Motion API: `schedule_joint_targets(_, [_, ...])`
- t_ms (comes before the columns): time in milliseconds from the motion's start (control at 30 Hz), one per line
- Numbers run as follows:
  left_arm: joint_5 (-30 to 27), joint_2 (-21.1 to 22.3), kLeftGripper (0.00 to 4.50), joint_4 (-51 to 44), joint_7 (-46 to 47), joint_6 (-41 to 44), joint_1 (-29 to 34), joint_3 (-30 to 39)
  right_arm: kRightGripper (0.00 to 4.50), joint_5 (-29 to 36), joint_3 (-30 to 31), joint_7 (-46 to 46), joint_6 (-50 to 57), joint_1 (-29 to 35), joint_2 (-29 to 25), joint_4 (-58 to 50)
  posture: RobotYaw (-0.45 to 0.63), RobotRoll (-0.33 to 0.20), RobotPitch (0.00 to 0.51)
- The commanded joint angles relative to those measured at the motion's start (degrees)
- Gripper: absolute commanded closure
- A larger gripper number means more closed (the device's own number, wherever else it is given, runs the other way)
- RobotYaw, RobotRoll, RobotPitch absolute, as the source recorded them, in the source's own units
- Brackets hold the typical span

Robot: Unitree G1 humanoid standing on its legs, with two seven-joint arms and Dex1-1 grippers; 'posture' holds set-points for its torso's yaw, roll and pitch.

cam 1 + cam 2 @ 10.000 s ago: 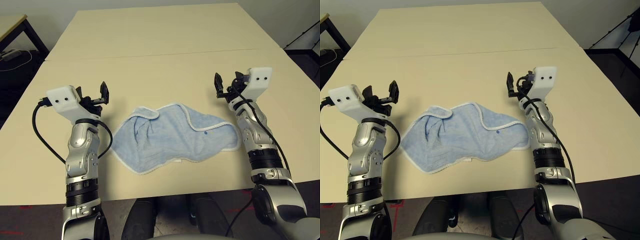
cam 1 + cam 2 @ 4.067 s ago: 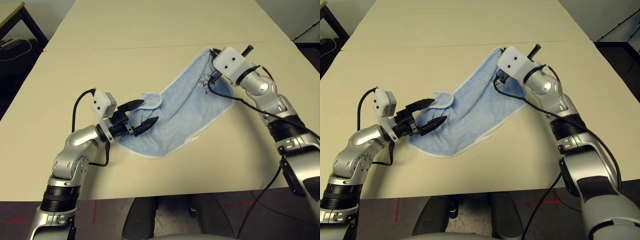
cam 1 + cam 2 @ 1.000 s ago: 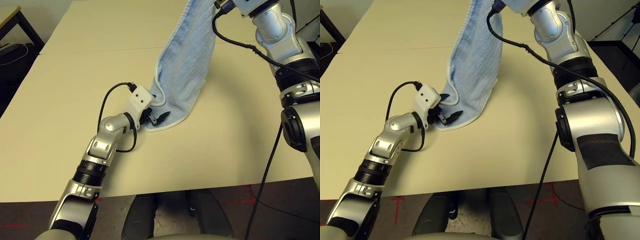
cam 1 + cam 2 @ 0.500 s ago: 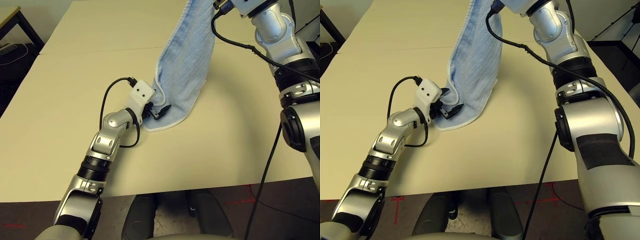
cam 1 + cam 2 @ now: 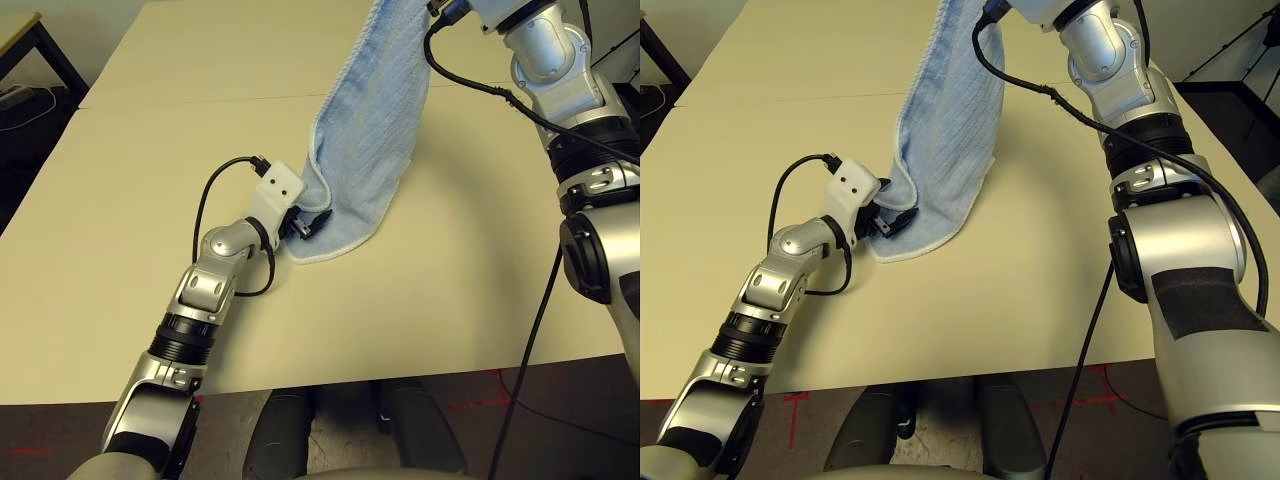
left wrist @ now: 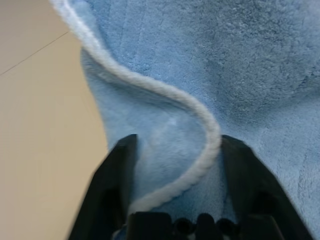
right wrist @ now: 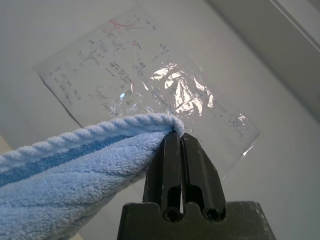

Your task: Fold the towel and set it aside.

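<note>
The right gripper (image 7: 181,145), clenched on a corner, hoists the towel (image 5: 365,150) at upper centre so it hangs straight. The left gripper (image 6: 175,165), fingers still apart, straddles its lower edging to secure it.

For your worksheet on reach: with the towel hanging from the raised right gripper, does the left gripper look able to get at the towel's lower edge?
Probably yes: the left gripper is already at the towel, its white edging lying between the fingers, nothing between.

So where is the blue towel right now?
The towel hangs over the middle of the table, its top pinched in the raised right gripper and its bottom edge at the left gripper.
</note>
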Motion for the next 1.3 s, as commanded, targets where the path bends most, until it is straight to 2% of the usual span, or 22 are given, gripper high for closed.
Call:
schedule_joint_targets(33, [0.9, -0.2, 2.92, -0.2, 0.3, 0.2, -0.3, -0.4, 4.50, 0.9, -0.9, 0.6, 0.0, -0.3, 0.2, -1.4, 0.07, 0.000, 0.167])
schedule_joint_targets(167, [0.9, -0.3, 4.47, -0.4, 0.1, 0.2, -0.2, -0.3, 4.50, 0.9, -0.9, 0.6, 0.1, -0.3, 0.2, -1.4, 0.07, 0.000, 0.167])
schedule_joint_targets(767, [0.7, -0.1, 4.49, -0.5, -0.1, 0.9, -0.3, 0.1, 4.50, 1.4, -1.0, 0.8, 0.3, -0.4, 0.2, -1.0, 0.07, 0.000, 0.163])
schedule_joint_targets(933, [-2.1, 0.8, 4.49, -2.1, 0.0, 2.8, -0.6, 4.0, 4.50, 4.0, -2.4, 2.6, 1.9, 0.7, 0.5, -0.3, 0.07, 0.000, 0.162])
schedule_joint_targets(1300, [-6.6, 10.4, 4.49, -9.0, 0.6, 13.3, -1.7, 16.6, 4.50, 9.1, -5.9, 8.4, 6.1, 7.6, -0.6, 0.2, 0.09, 0.000, 0.168])
